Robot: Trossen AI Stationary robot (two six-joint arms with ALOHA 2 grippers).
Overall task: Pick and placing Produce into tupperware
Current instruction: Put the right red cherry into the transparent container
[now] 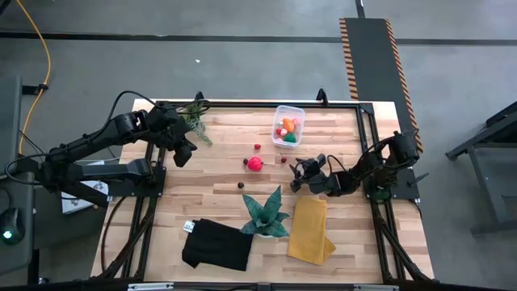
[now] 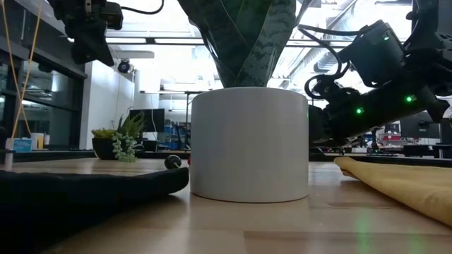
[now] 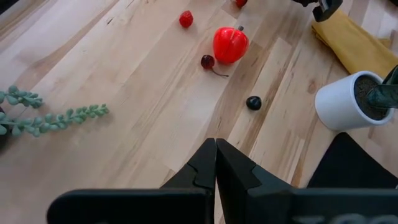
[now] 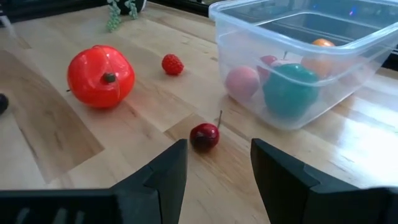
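We see right gripper [image 4: 214,165] fingers spread, empty, cherry [image 4: 204,136] just ahead on bare desk [image 4: 56,137] beside tupperware [image 4: 292,118]; left gripper [image 3: 216,163] fingers pressed together, far left.

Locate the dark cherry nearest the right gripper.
The cherry lies on the table just ahead of the open right gripper, between the red pepper and the tupperware.

right gripper [image 4: 214,163]: parted fingers, bare wood ahead to cherry [image 4: 204,136]
beside cherry: tupperware [image 4: 348,65] wall near
other side: red pepper [image 4: 101,76], strawberry [image 4: 172,64] well apart
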